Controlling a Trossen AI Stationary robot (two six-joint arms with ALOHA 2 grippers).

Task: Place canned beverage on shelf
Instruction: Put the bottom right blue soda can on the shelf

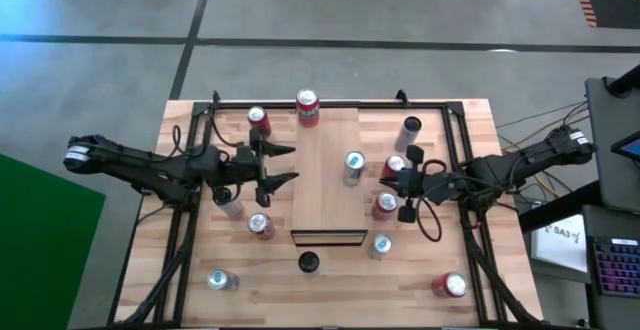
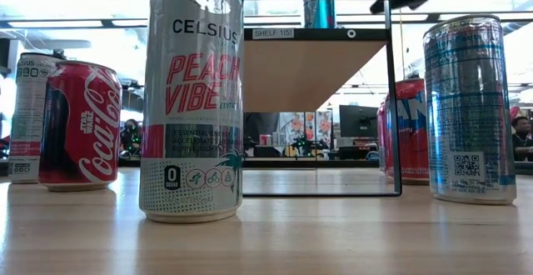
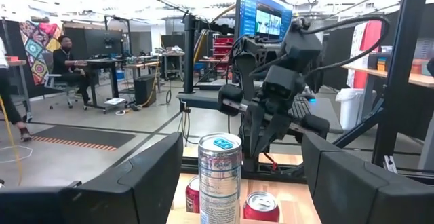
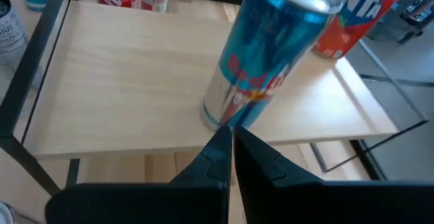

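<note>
1. Shelf (image 1: 325, 170): pale, smooth wood with a dark frame.
2. Slim can (image 4: 271, 54) on the shelf: blue and silver, red lettering.
3. Can (image 1: 308, 108) at the shelf's far edge: red.
4. Tall can (image 2: 193, 96), tabletop's near edge: white-silver, pink lettering.
5. Cola can (image 2: 80, 125): red, white script.

My two arms are dark, nearly black, built of jointed blocky segments. My left tool (image 1: 283, 165) has two tapered black fingers. My right tool (image 1: 404, 182) is black too, with a black cable looping beside it.
</note>
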